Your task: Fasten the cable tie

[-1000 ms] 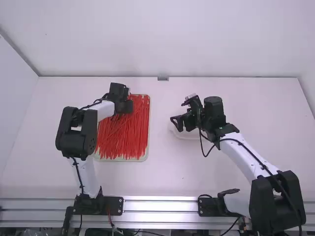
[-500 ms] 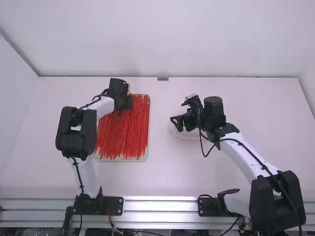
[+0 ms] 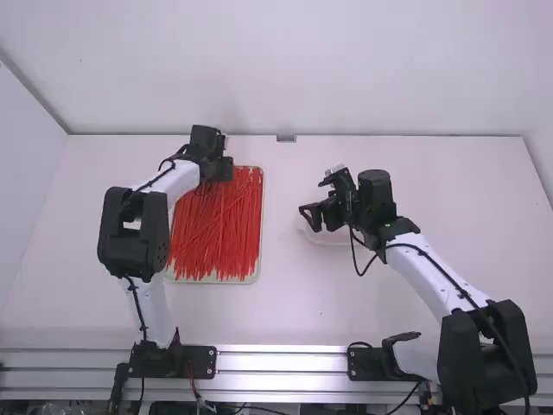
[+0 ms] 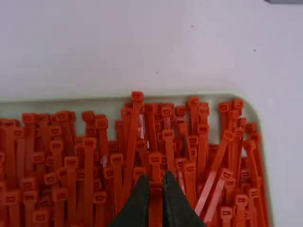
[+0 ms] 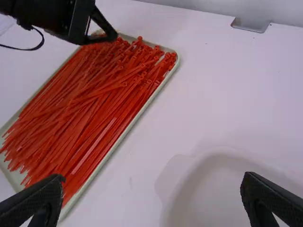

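**At the tray's far end: one tie pinched, many lying across it**

Over the far end of the tray (image 3: 256,259), the left pincer (image 4: 155,189) is closed on a single orange cable tie (image 4: 155,203). The strap shows as a thin strip between the two fingertips. That tie's held end is already lifted above the heap of ties (image 3: 216,229) that fills the tray, with the square heads crowded toward the rim by the pincer. Across the tabletop (image 3: 389,156), well apart from the tray, the right pincer (image 5: 151,179) hangs wide open over a pale shallow dish (image 5: 199,161), holding nothing.

The main risk is probably the heap itself. Other straps lie crossed over and beside the held one, so a further lift may drag them up or flick them over the rim onto the tabletop. I cannot tell whether a second strap is caught in the grip as well. The hold is narrow and sits on a slick strap, so a quick pull could let the tie slide out. A long strap held near one end will also droop and sway. That would make its free end a hard target for the right pincer, and threading the tail into the head would then likely miss.
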`<state>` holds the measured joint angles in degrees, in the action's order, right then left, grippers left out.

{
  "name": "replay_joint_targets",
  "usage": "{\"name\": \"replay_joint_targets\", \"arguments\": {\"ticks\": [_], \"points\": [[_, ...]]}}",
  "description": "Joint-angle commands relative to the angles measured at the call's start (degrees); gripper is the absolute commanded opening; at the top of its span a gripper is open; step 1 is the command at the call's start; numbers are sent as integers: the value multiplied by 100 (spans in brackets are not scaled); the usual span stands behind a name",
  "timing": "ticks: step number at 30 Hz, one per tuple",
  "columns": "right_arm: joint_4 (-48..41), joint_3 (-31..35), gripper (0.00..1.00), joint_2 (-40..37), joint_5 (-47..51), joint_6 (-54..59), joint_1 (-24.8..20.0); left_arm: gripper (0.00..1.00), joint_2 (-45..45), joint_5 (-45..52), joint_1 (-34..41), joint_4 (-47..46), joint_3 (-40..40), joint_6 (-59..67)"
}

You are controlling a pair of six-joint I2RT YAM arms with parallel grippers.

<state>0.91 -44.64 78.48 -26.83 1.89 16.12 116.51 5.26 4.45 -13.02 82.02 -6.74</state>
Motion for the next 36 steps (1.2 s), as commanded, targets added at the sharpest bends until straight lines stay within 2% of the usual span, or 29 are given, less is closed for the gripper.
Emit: {"name": "replay_joint_targets", "arguments": {"ticks": [1,8,25,32,36], "points": [[-2,-146,100,31,-11,11,0,2,-50,-42,2,-236,396,-28],[33,-146,100,28,-11,11,-2,2,-382,-35,7,-822,1029,-35],[39,-146,100,28,-15,111,-61,2,-2271,-39,4,-1408,1016,201],[39,-146,100,28,-17,101,-118,2,-3263,-42,7,-1502,597,267],[39,-146,100,28,-17,116,-101,2,-3908,-37,7,-1325,59,267]]}}
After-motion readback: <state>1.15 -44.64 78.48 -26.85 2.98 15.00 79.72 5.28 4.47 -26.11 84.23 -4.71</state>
